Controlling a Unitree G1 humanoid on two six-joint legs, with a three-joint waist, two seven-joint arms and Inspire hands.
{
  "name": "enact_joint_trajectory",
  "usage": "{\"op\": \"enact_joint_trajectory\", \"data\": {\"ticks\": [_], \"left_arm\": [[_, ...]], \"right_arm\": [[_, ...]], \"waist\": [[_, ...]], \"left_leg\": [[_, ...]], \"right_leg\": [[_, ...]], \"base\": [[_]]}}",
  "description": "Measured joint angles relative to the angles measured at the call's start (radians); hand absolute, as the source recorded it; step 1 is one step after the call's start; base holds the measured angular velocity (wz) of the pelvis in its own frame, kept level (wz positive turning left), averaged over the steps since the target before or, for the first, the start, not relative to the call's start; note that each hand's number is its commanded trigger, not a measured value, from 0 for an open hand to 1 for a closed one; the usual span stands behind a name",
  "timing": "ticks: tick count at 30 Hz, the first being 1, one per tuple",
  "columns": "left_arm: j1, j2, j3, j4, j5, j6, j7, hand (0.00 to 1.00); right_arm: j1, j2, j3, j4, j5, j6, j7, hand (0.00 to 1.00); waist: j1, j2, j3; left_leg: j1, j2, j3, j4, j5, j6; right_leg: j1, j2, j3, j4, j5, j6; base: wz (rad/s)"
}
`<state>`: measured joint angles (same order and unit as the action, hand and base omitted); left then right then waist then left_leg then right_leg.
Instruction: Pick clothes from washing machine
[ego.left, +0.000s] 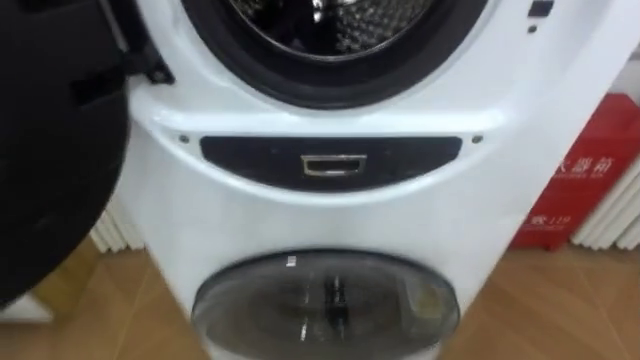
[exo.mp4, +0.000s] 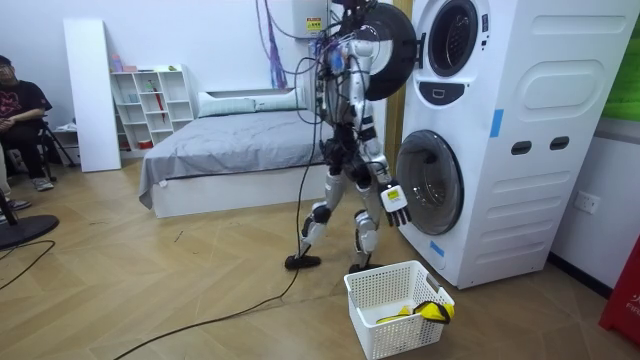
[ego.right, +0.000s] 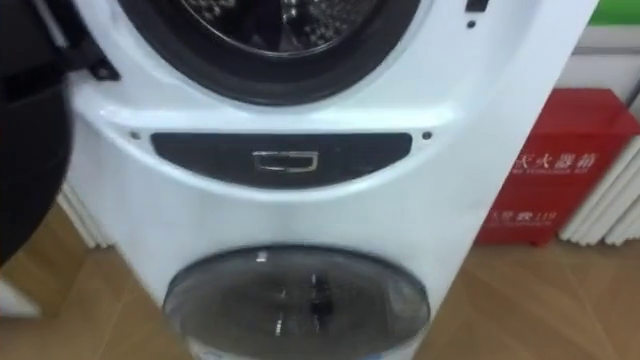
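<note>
Drum: upper drum open, door swung L; bare metal seen, clothes inside can't tell.
Basket: white basket on floor holds yellow item.
Hand: right hand hangs low, fingers relaxed, empty.
Tip: enter mid-opening, clear of rim, reach deep, then close.

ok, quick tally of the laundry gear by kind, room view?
Washer doors: 2, upper door open, lower door shut
Basket: 1
Yellow item in the basket: 1
Total: 4
</note>
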<state>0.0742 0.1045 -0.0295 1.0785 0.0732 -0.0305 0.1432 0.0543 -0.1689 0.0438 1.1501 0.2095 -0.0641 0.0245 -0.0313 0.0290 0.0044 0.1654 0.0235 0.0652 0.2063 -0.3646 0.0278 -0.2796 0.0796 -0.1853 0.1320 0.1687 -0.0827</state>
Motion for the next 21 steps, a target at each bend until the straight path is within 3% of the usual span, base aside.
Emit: {"op": "enact_joint_trajectory", "data": {"ticks": [1, 2, 3, 4, 5, 6, 7, 8, 9, 11, 13, 15, 17, 21], "left_arm": [[0.002, 0.001, -0.001, 0.009, -0.001, -0.004, 0.001, 0.0], [0.007, 0.003, -0.006, 0.031, 0.003, -0.005, 0.003, 0.0], [0.011, 0.006, -0.012, 0.036, 0.006, -0.006, 0.005, 0.0], [0.01, 0.008, -0.016, 0.036, 0.006, -0.007, 0.005, 0.0], [0.009, 0.008, -0.018, 0.039, 0.006, -0.02, 0.005, 0.0], [0.011, 0.009, -0.03, 0.041, 0.006, -0.024, 0.005, 0.0], [0.013, 0.009, -0.031, 0.041, 0.006, -0.023, 0.005, 0.0], [0.024, 0.01, -0.023, 0.04, 0.007, -0.019, 0.004, 0.0], [0.034, 0.007, -0.012, 0.041, 0.007, -0.016, 0.002, 0.0], [0.038, 0.001, 0.022, 0.042, 0.008, -0.018, -0.001, 0.0], [0.036, 0.007, 0.039, 0.042, 0.004, -0.021, 0.003, 0.0], [0.034, 0.013, 0.057, 0.04, 0.0, -0.023, 0.005, 0.0], [0.035, 0.017, 0.065, 0.04, -0.002, -0.023, 0.006, 0.0], [0.031, 0.026, 0.065, 0.04, -0.002, -0.024, 0.006, 0.0]], "right_arm": [[-0.002, 0.001, 0.0, -0.004, 0.0, 0.001, 0.001, 0.0], [0.007, 0.0, -0.001, -0.019, 0.01, 0.003, -0.001, 0.0], [0.021, -0.003, -0.007, -0.022, 0.023, 0.003, -0.004, 0.0], [0.025, -0.006, -0.006, -0.022, 0.03, 0.003, -0.004, 0.0], [0.033, -0.012, -0.006, -0.016, 0.034, 0.003, -0.003, 0.0], [0.046, -0.02, 0.007, -0.013, 0.035, 0.003, -0.001, 0.0], [0.046, -0.021, 0.015, -0.005, 0.035, 0.003, 0.0, 0.0], [0.033, -0.012, 0.015, 0.012, 0.026, 0.002, 0.002, 0.0], [0.013, 0.002, 0.015, 0.02, 0.014, 0.0, 0.005, 0.0], [-0.01, 0.016, 0.018, 0.022, -0.016, -0.001, 0.024, 0.0], [-0.013, 0.019, 0.057, 0.015, -0.027, -0.001, 0.045, 0.0], [-0.008, 0.019, 0.089, 0.015, -0.05, 0.0, 0.059, 0.0], [-0.012, 0.02, 0.096, 0.012, -0.075, 0.0, 0.069, 0.0], [-0.027, 0.019, 0.097, 0.003, -0.109, -0.005, 0.072, 0.0]], "waist": [[0.003, -0.001, 0.0016], [-0.001, 0.002, 0.0063], [-0.002, 0.005, 0.0024], [-0.003, 0.004, 0.0013], [-0.002, 0.003, -0.0004], [0.009, -0.013, -0.0007], [0.015, -0.017, -0.0038], [0.04, -0.045, -0.0086], [0.049, -0.046, -0.0048], [0.063, -0.042, -0.0052], [0.063, -0.044, -0.0048], [0.069, -0.064, -0.0055], [0.07, -0.071, -0.007], [0.076, -0.095, -0.0074]], "left_leg": [[-0.013, -0.003, 0.028, 0.006, 0.007, 0.008], [-0.034, 0.005, 0.07, 0.026, 0.017, 0.01], [-0.041, 0.011, 0.089, 0.019, 0.036, 0.014], [-0.041, 0.021, 0.114, 0.012, 0.049, 0.007], [-0.034, 0.036, 0.165, -0.007, 0.077, -0.011], [-0.028, 0.036, 0.203, -0.021, 0.1, -0.023], [-0.028, 0.033, 0.223, -0.021, 0.105, -0.027], [-0.032, 0.022, 0.243, -0.006, 0.108, -0.032], [-0.041, 0.011, 0.241, 0.014, 0.114, -0.045], [-0.061, -0.004, 0.198, 0.013, 0.12, -0.039], [-0.065, 0.002, 0.176, 0.005, 0.131, -0.037], [-0.06, 0.016, 0.191, -0.006, 0.138, -0.039], [-0.066, 0.025, 0.203, -0.01, 0.14, -0.041], [-0.097, 0.045, 0.205, -0.003, 0.142, -0.042]], "right_leg": [[-0.002, -0.013, 0.004, 0.002, 0.015, 0.042], [-0.012, -0.047, -0.009, 0.118, -0.059, 0.048], [-0.003, -0.081, -0.02, 0.276, -0.186, 0.044], [0.015, -0.103, -0.018, 0.343, -0.244, 0.053], [0.071, -0.154, -0.009, 0.446, -0.338, 0.066], [0.145, -0.207, 0.003, 0.494, -0.403, 0.099], [0.184, -0.228, 0.013, 0.5, -0.425, 0.113], [0.237, -0.257, 0.027, 0.458, -0.454, 0.137], [0.264, -0.244, 0.025, 0.366, -0.463, 0.139], [0.284, -0.222, 0.034, 0.265, -0.461, 0.135], [0.289, -0.197, 0.052, 0.214, -0.433, 0.123], [0.299, -0.175, 0.071, 0.168, -0.401, 0.118], [0.298, -0.162, 0.082, 0.138, -0.379, 0.116], [0.297, -0.14, 0.071, 0.075, -0.329, 0.11]], "base": [[0.07], [0.29], [0.51], [0.78], [0.92], [0.81], [0.34], [-0.18], [-0.36], [-0.58], [-0.43], [-0.28], [-0.26], [-0.07]]}}
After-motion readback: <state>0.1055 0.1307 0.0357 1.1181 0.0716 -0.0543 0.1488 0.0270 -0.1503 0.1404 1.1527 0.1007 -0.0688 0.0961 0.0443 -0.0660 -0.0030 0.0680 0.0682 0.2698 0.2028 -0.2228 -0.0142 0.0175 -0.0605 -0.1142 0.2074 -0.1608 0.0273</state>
